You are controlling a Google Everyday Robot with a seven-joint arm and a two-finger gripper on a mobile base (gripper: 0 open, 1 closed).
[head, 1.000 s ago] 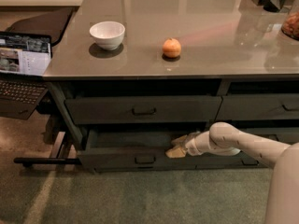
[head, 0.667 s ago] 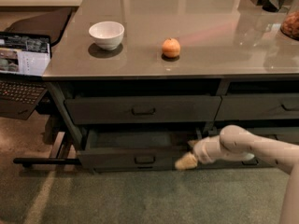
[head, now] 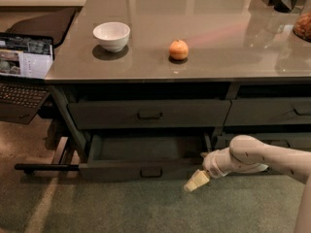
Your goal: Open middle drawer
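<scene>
Under the desk (head: 218, 62), below its top drawer (head: 107, 114), you have the middle drawer (head: 116, 171) standing pulled out, its dark tray showing. Your tool (head: 196, 181) hangs low before the desk, just right of that drawer's front corner (wide or narrow, I cannot tell).

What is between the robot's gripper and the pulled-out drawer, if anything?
Nothing visible. The gripper hangs low beside the right end of the middle drawer, just in front of it, with only open carpet below.
</scene>
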